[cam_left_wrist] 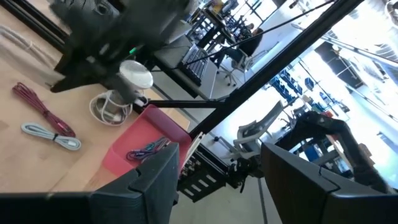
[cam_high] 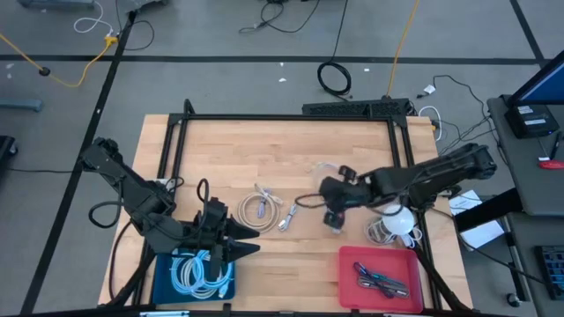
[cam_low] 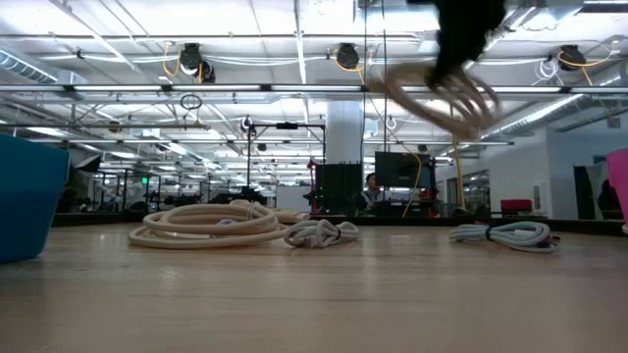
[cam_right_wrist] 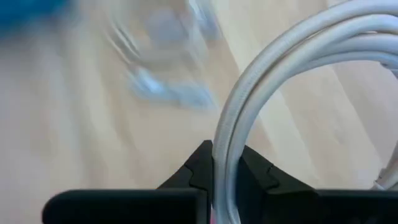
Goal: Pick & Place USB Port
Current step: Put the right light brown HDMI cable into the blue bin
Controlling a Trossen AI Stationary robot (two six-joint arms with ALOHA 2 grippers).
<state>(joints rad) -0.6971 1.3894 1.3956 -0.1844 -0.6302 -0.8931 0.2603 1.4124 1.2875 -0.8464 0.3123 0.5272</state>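
From above, the blue bin holds coiled white cables; the red tray holds dark cables. The left gripper sits at the bin, jaws apart. At table level, a pale cable hangs lifted. On the right wrist, the right gripper is clamped on it.

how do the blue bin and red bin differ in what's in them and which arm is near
The blue bin holds pale coiled cables; the red bin holds a few dark, multicoloured ones. The blue bin sits at the front left with the left end effector hovering just past it, open; the red bin sits front right, and the right end effector, shut on a white cable, is farther back. Both are shallow trays on the table's front edge.
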